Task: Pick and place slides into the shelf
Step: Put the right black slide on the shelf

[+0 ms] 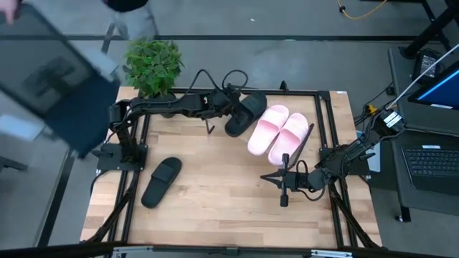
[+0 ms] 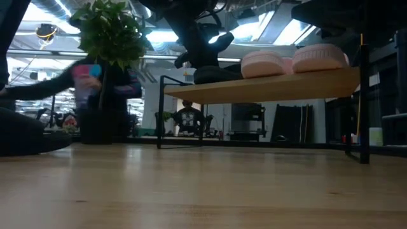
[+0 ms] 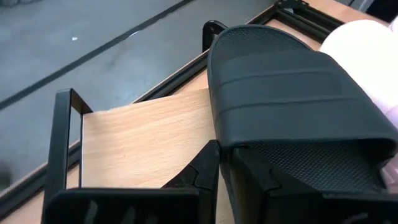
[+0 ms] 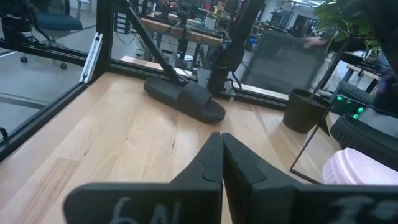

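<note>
A black slide (image 3: 292,93) lies on the slanted wooden shelf (image 3: 143,143), beside two pale pink slides (image 1: 267,129) (image 1: 288,136) that rest on the same board. My left gripper (image 3: 224,171) is at the black slide's near end, its fingers nearly together around the sole's rim. A second black slide (image 1: 161,181) lies sole down on the tabletop at the near left. Above the table's right side, my right gripper (image 4: 222,155) hangs shut and holds nothing. My left gripper has the black slide's sole rim (image 3: 219,144) between its two fingers, at the end nearest the gripper and on the side away from the pink slides. The fingers come slanting down from the table's left. The slide rests sole down on the shelf board.
A potted plant (image 1: 152,66) stands at the table's far left corner. A person carrying a large dark thing (image 1: 57,79) moves past beyond the left edge. Black frame rails (image 1: 330,129) border the table. Bare tabletop (image 1: 222,193) lies between the loose slide and my right gripper.
</note>
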